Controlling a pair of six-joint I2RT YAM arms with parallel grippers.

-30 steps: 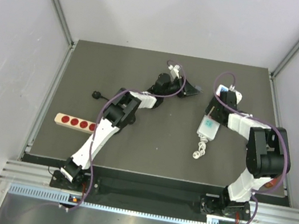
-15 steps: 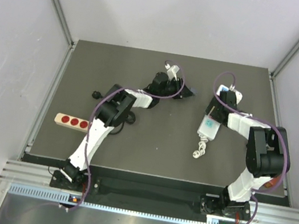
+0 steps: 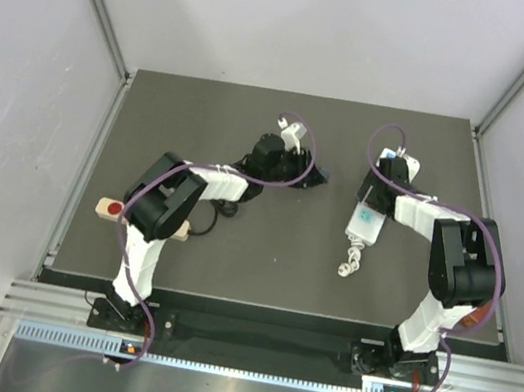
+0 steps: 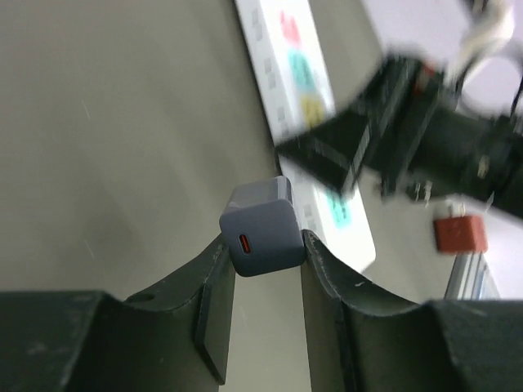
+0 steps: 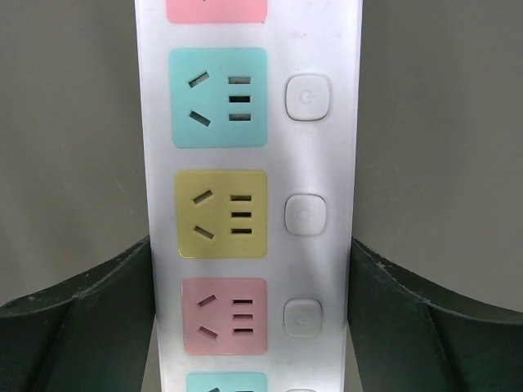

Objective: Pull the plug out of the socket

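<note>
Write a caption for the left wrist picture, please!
Left claw grips the grey plug, clear of the white socket.

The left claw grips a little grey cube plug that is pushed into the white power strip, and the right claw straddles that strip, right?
Not quite. The grey cube plug is out of the white power strip, held apart from it in the left gripper; the left wrist view shows it. The right gripper does straddle the strip.
</note>
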